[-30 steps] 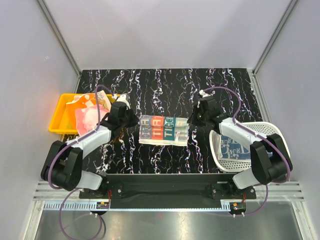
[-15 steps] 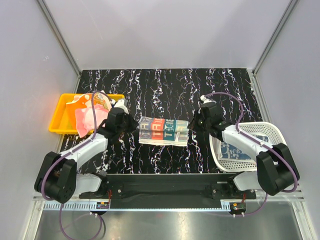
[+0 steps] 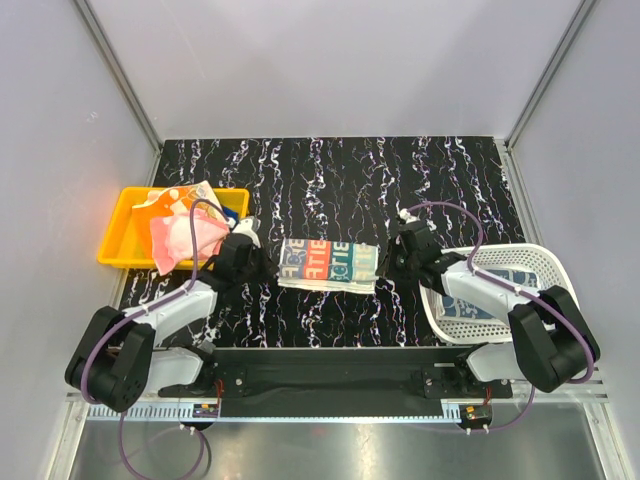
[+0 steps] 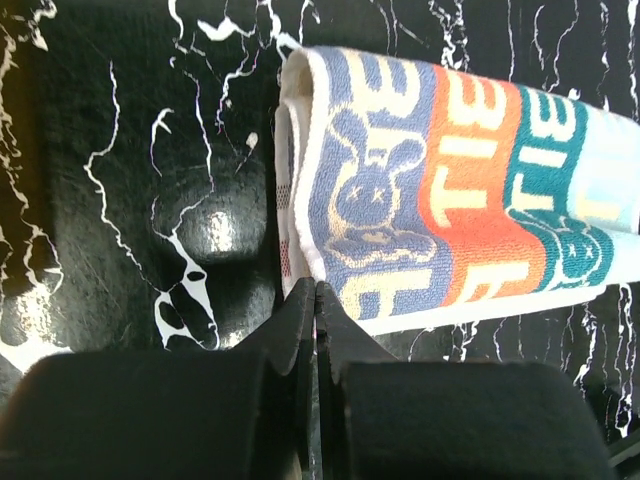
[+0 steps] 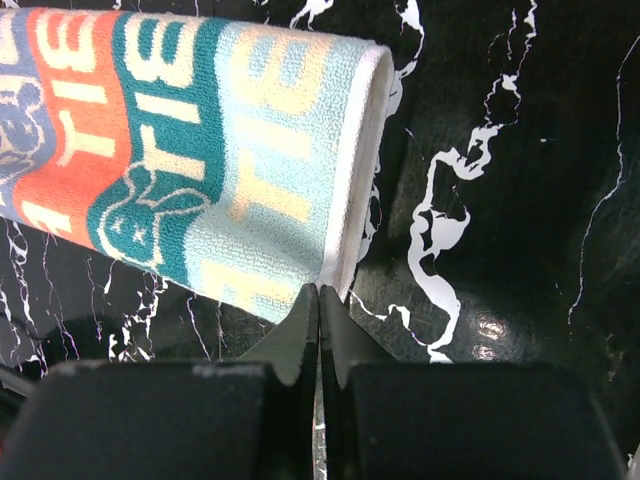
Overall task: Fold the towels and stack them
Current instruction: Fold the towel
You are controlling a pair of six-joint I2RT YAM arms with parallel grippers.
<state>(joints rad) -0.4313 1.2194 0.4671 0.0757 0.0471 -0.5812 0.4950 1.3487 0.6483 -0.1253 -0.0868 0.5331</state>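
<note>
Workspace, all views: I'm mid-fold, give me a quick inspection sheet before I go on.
Surface: black white-veined tabletop, glossy.
Job's things: folded cartoon-printed towel at centre; pink towel and orange-printed towel heaped in yellow plastic tray; blue-patterned towel in white mesh basket.
Clutter: nothing seen.
Claws: left claw shut at the folded towel's left end; right claw shut at its right end; pinch unconfirmed.
Cables: purple cables loop over both arms.
Surroundings: grey walls, metal corner posts.

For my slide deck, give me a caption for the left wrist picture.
Left claw, shut, its tips at the edge of a folded cartoon-print towel on the black marbled table.
</note>
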